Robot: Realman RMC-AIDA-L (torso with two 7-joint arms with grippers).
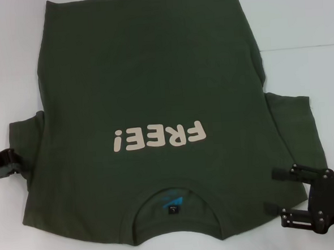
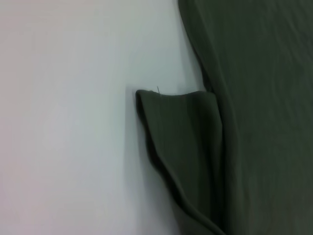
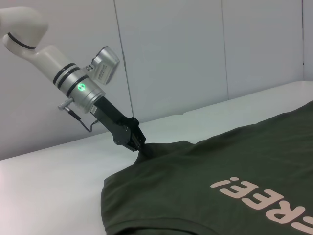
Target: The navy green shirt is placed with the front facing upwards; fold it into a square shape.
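Left end effector (image 1: 10, 160) sits at the shirt's (image 1: 152, 75) left sleeve (image 1: 27, 139); I see its fingers pressed together on the sleeve edge. The right wrist cam confirms: left end effector (image 3: 138, 145) pinches the fabric at the sleeve's outer edge, cloth puckered up a bit at the tip. Left wrist cam shows only the sleeve (image 2: 183, 147), folded over w/ a raised edge, lying on the white worktop (image 2: 63, 122) beside the shirt body.

Right end effector (image 1: 276, 192) is over the near right corner of the shirt, by the shoulder. Its black fingers are spread, one near the sleeve seam, the other lower by the shoulder hem; not gripping anything as far as I can tell.

Shirt lies flat on the worktop (image 1: 296, 15), front up, collar (image 1: 172, 207) toward me, hem at the far side. "FREE!" print (image 1: 156, 138) reads upside down from the head cam, approx. mid-chest. Small blue label (image 1: 173, 204) inside the collar. Right sleeve (image 1: 294, 123) lies spread flat; the body's right edge looks a bit tucked in above it. In the right wrist cam the shirt (image 3: 220, 181) fills the near side, print (image 3: 264, 196) visible.
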